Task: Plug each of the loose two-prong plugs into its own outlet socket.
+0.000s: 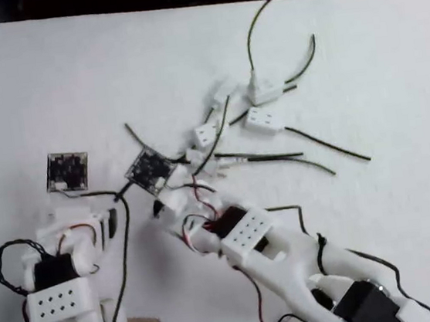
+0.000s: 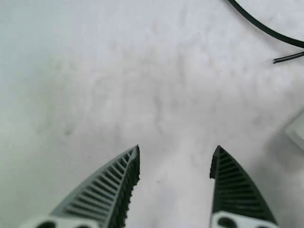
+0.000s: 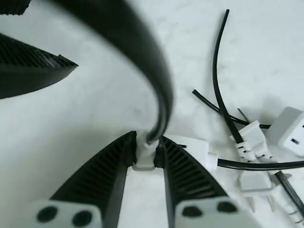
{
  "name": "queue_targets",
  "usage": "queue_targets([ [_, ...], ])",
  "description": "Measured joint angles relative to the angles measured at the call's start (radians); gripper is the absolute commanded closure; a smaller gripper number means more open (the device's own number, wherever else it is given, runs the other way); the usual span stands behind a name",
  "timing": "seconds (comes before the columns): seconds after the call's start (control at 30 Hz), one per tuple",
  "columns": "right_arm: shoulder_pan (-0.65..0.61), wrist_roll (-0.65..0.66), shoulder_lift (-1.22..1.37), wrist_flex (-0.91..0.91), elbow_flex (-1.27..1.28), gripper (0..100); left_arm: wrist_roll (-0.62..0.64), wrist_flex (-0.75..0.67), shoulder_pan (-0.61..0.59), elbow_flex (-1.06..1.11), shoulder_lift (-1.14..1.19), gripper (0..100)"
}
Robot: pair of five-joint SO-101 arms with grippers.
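snugly, right claw (image 3: pixel 147 138) around plug (image 3: pixel 143 157)

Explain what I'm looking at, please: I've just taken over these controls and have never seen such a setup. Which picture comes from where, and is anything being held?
These are two small robot arms at a white table. The high view comes from a fixed camera looking down. In it the left arm sits at the lower left and the right arm stretches in from the lower right. The other two pictures come from a camera on each arm's wrist, looking along its pincer. On the table lie loose white plugs and outlet sockets with black cords. The left pincer is open over bare table, holding nothing. The right pincer is shut on a white plug whose black cord arches up past the camera.
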Motion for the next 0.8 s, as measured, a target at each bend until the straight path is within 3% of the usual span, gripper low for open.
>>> queue_targets([
  [0.8, 0.014, 0.000, 0.101, -0.038, -0.041, 98.1, 0.000, 0.000, 0.000, 0.000, 0.000, 76],
])
